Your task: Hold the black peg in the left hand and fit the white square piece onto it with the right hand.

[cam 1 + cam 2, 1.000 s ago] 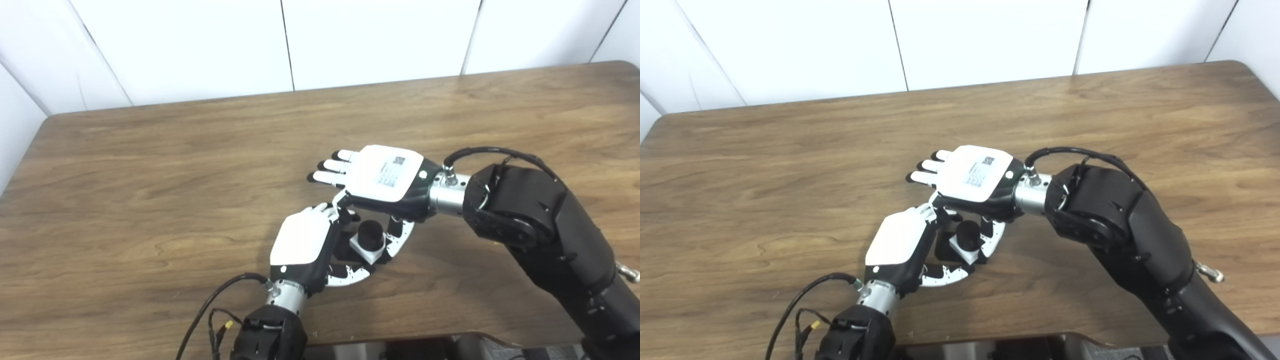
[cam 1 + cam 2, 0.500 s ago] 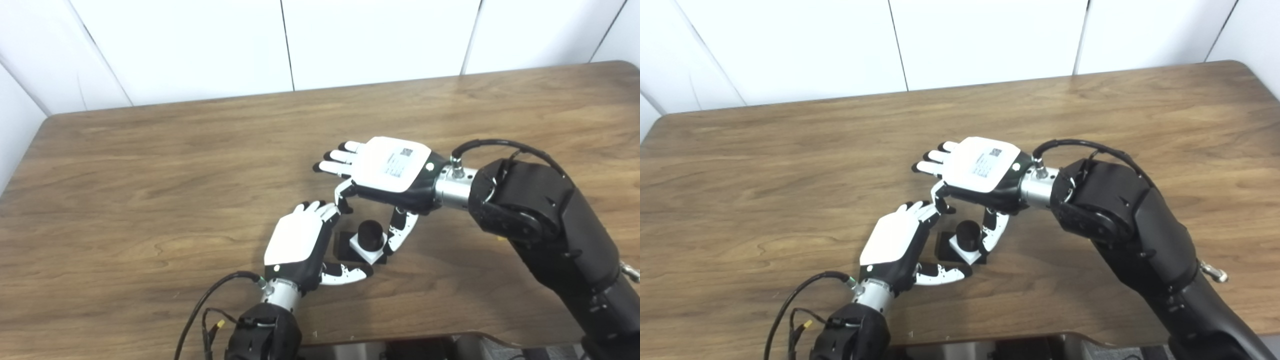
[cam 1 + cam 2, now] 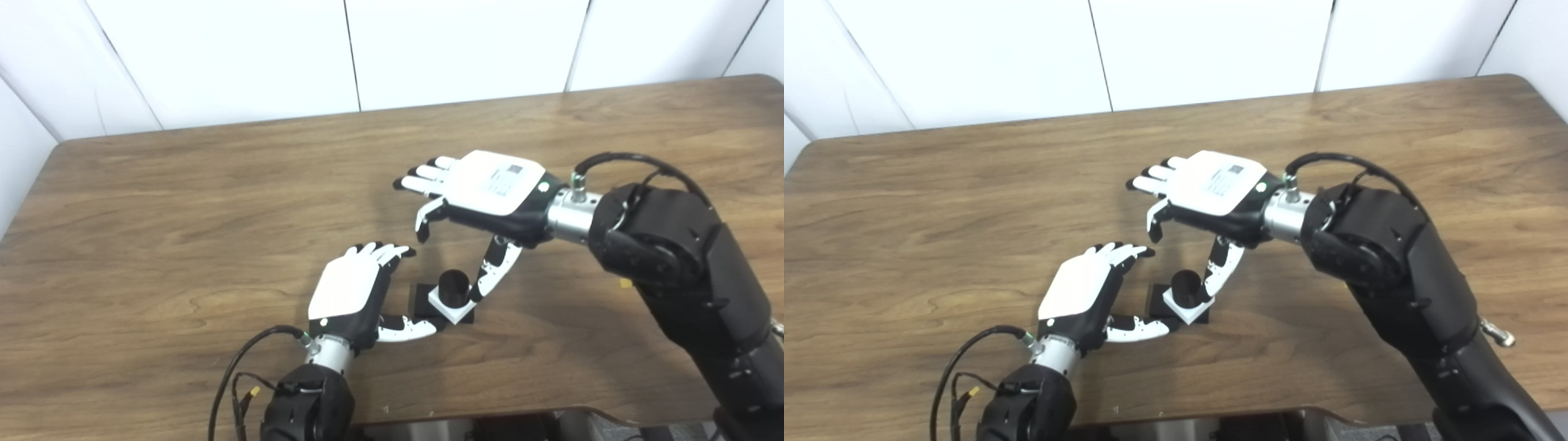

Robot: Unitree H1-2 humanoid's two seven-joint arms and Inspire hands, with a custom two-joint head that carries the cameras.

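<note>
The black peg [image 3: 454, 284] stands upright on its flat black base [image 3: 422, 296] on the wooden table [image 3: 184, 202]. The white square piece [image 3: 449, 308] sits around the peg, resting tilted on the base. My left hand [image 3: 354, 293] lies open to the left of the assembly, its thumb [image 3: 407, 328] pointing at the base without gripping it. Above and to the right hovers my right hand [image 3: 484, 190], open, palm down. Its thumb [image 3: 495, 272] hangs down right beside the peg.
A white panelled wall [image 3: 367, 55] stands behind the table's far edge. Both forearms come in from the near edge, the bulky right one [image 3: 686, 275] covering the table's right front. A small yellow speck [image 3: 623, 283] lies beside the right wrist.
Both hands have let go of the peg assembly and drawn apart. The left moved back and left, the right rose and went right. The peg with the white piece stayed on the table.
</note>
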